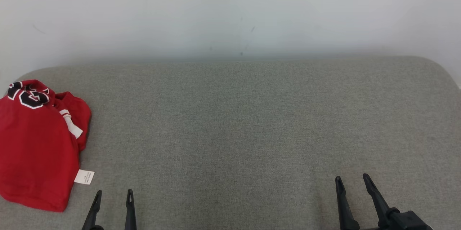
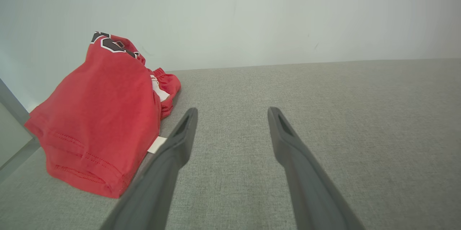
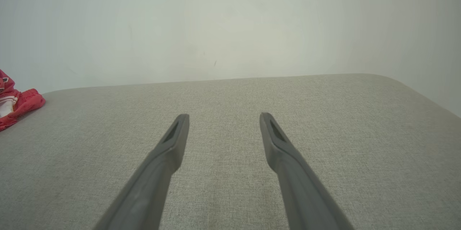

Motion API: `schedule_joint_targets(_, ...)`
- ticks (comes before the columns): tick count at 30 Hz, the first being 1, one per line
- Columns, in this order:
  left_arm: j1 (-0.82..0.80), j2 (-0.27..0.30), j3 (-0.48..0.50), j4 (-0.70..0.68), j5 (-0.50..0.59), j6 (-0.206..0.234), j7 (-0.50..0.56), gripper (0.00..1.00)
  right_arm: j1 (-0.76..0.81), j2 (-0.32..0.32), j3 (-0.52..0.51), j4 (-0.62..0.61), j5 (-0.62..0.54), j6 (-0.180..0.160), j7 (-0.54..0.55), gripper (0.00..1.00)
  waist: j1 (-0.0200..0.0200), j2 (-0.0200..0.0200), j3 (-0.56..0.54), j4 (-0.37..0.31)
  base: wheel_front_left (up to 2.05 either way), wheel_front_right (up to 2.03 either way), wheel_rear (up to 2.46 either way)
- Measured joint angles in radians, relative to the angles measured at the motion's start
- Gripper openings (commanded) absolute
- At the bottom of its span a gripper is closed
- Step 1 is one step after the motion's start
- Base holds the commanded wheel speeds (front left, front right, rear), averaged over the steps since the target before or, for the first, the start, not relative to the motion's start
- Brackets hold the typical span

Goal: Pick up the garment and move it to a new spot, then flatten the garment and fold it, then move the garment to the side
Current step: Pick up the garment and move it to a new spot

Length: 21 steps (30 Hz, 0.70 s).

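Observation:
The garment [image 1: 36,143] is red with black and white lettering and a small white tag. It lies folded into a compact bundle at the far left of the grey padded surface [image 1: 230,132]. In the left wrist view the garment [image 2: 101,114] sits just left of my open left gripper [image 2: 232,113], apart from the fingers. In the head view my left gripper [image 1: 113,194] hangs open at the lower left, just right of the bundle. My right gripper [image 1: 353,178] stands open at the lower right, far from the cloth. An edge of the garment [image 3: 18,105] peeks in at the right wrist view's left side, with that gripper [image 3: 223,118] open over bare fabric.
A pale wall [image 1: 230,13] rises straight behind the grey surface. The surface rounds off at its back right corner [image 1: 439,67] and its back left corner [image 1: 25,76]. A grey ledge [image 2: 10,140] shows beyond the surface's left edge.

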Motion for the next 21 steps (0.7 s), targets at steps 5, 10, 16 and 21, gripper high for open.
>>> schedule_joint_targets(5, 0.001, 0.0, 0.004, 0.002, 0.0, -0.005, 0.0, 1.0, 0.001, 0.0, 0.0, 0.001, 0.002, 0.0, 0.0, 1.0, 0.0, 0.0, 0.0, -0.001, 0.0, 0.0, 0.0)
schedule_joint_targets(10, 0.001, -0.001, 0.007, 0.003, 0.0, -0.008, 0.0, 1.0, 0.001, 0.0, 0.001, 0.002, 0.003, 0.0, 0.0, 1.0, 0.0, 0.0, 0.002, 0.0, 0.0, 0.0, 0.0)
schedule_joint_targets(16, 0.001, -0.002, 0.008, 0.004, 0.0, -0.009, 0.0, 1.0, 0.001, 0.0, 0.0, 0.004, 0.007, 0.0, 0.0, 1.0, 0.0, 0.0, 0.003, 0.003, 0.0, 0.0, 0.0)
schedule_joint_targets(21, 0.001, -0.002, 0.01, 0.008, 0.0, -0.009, 0.0, 1.0, 0.001, 0.0, 0.0, 0.005, 0.007, 0.0, 0.0, 1.0, 0.0, 0.0, 0.004, 0.008, 0.0, 0.0, 0.0)
